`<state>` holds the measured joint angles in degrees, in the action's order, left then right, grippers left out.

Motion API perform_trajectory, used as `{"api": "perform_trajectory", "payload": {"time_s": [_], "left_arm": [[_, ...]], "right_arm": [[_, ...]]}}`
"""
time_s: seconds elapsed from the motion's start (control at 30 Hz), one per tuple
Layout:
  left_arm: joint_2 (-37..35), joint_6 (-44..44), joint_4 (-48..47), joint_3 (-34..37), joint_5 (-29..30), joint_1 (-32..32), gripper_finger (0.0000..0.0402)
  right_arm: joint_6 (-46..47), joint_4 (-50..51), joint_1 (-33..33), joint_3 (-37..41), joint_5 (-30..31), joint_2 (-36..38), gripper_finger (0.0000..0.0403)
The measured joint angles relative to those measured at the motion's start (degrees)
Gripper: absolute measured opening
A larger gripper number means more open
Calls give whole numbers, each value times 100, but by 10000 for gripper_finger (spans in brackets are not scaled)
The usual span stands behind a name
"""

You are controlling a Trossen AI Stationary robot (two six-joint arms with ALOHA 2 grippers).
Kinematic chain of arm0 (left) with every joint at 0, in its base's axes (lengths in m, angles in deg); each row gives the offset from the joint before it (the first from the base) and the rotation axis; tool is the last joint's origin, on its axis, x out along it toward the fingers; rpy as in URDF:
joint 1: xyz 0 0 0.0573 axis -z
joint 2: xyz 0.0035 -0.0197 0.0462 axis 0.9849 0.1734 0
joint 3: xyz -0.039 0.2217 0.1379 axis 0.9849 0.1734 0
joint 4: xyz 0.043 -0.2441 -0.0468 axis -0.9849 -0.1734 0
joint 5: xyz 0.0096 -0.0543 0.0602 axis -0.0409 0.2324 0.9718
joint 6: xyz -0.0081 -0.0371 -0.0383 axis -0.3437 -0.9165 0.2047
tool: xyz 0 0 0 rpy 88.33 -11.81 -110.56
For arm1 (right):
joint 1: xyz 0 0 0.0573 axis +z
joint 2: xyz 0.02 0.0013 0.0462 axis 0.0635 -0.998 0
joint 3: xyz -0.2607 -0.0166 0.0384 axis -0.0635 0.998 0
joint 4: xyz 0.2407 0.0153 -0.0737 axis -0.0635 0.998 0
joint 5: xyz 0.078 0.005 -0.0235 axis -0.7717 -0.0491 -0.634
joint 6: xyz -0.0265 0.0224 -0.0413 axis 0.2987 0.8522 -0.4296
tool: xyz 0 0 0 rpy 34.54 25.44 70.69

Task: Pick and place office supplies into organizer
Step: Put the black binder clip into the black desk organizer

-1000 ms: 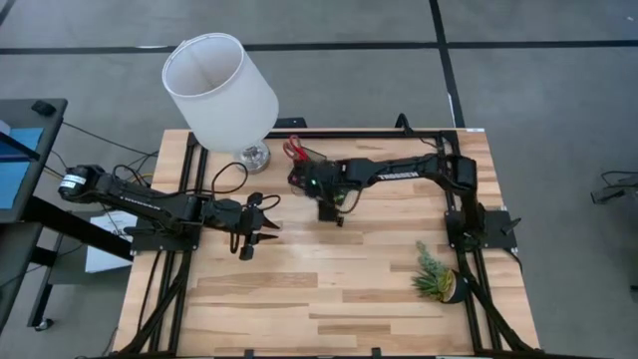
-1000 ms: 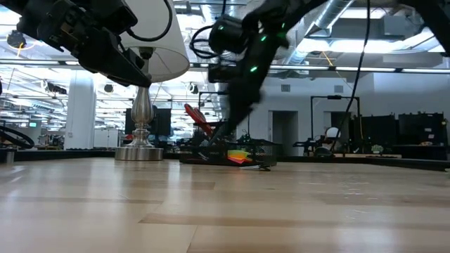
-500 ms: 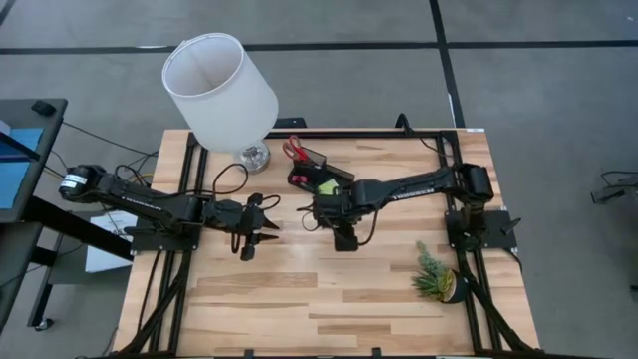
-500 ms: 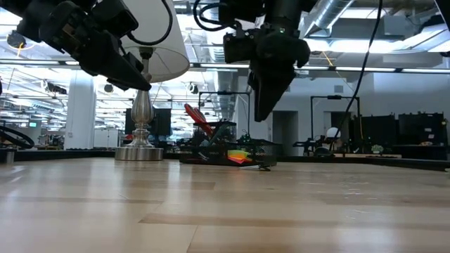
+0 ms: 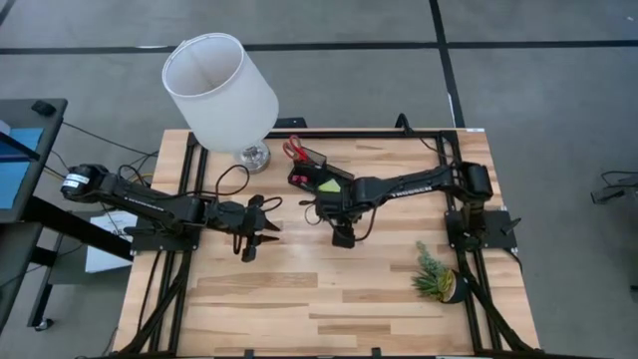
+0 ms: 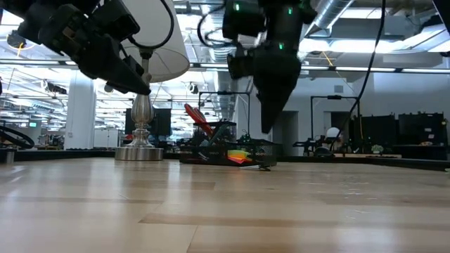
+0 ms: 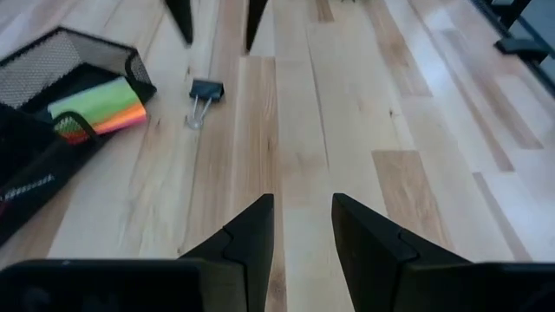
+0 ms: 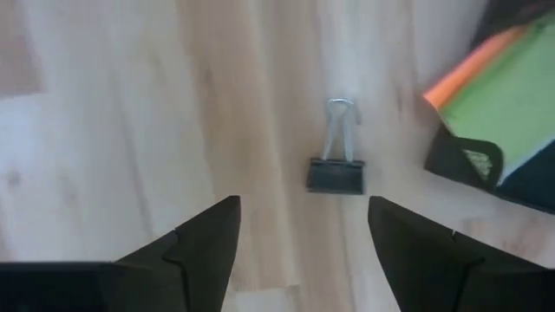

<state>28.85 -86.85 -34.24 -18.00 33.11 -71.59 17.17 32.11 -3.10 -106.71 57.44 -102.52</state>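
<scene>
The black mesh organizer (image 5: 317, 178) stands at the table's far middle. Red-handled scissors (image 5: 295, 150) stand upright in its cup, and the lime-green and orange sticky-note pad (image 7: 95, 102) lies in its tray. A small black binder clip (image 8: 336, 172) lies on the wood just beside the tray, wire handles flat on the table. My right gripper (image 8: 302, 208) hangs open above the table on the near side of the organizer, fingers pointing down, and the clip shows between and ahead of them. My left gripper (image 7: 301, 208) hovers open to the left, pointing toward the clip (image 7: 205, 90).
A white-shaded lamp (image 5: 219, 88) stands at the far left, its metal base (image 5: 252, 155) near the organizer. A small green spiky plant (image 5: 437, 274) sits near the right rail. Black frame rails edge both sides. Bare wood fills the table's near half.
My right gripper has come away from the organizer, where its fingers reached down a second ago. It rose and swung toward the table's near edge, then sank slightly. The organizer and its contents have stayed put.
</scene>
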Motion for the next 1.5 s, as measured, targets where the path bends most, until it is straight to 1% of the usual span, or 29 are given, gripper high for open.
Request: {"api": "perform_trajectory", "payload": {"time_s": [0.13,0.27,0.4,0.53,0.63,0.8,0.9,0.97,1.17,1.5], "left_arm": [[54,0,35,0,-3,2,112],[126,0,49,-1,-3,2,112],[154,0,75,-2,-5,3,112],[159,0,89,-2,-8,15,112],[161,0,87,-2,-8,15,112],[161,0,78,-2,-10,15,112],[161,2,92,-2,-12,20,112],[161,2,92,-2,-15,20,112],[161,3,112,-2,-16,20,112],[161,7,115,-2,-14,20,112]], "right_arm": [[20,-309,-143,337,2,-4,250],[39,-429,-253,405,-8,-4,250],[83,-560,-404,403,-299,-4,250],[83,-684,-469,403,-262,-4,250],[83,-704,-460,401,-283,-34,250],[33,-705,-362,399,-283,-395,250],[-164,-338,-333,418,-203,-493,250],[-141,-414,-330,395,-114,-483,249],[-30,-663,-395,399,-115,-443,249],[-80,-679,-392,367,-155,-899,249]]}}
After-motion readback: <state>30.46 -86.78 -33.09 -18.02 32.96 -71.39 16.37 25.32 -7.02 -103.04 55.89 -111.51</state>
